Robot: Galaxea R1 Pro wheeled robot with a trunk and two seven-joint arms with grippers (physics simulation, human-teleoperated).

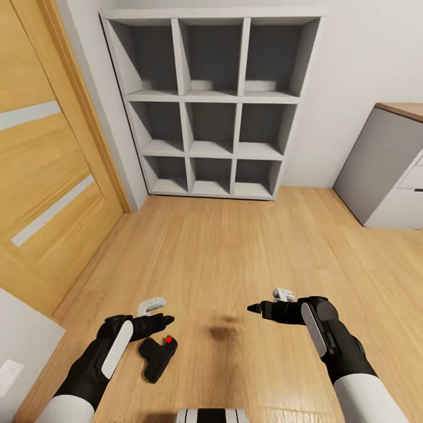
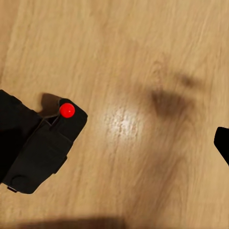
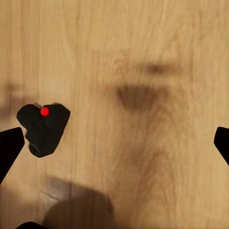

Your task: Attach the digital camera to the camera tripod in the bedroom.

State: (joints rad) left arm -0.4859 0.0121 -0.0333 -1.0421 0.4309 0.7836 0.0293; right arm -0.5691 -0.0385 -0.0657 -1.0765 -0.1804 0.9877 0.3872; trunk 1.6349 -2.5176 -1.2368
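Observation:
The digital camera (image 1: 157, 357) lies on the light wood floor (image 1: 235, 252), matte black with its red button (image 1: 169, 339) facing up. My left gripper (image 1: 166, 321) hovers just above and beside it, open; in the left wrist view the camera (image 2: 45, 148) sits against one black finger (image 2: 9, 129), while the other finger (image 2: 222, 142) is far off. My right gripper (image 1: 256, 308) is open over bare floor, to the right of the camera (image 3: 44, 128). The camera tripod is out of view.
A grey cube shelf (image 1: 211, 106) stands against the far wall. A wood door (image 1: 47, 170) runs along the left, and a grey desk with a wood top (image 1: 388, 170) stands at the right. A white-grey unit (image 1: 20, 352) sits at the near left.

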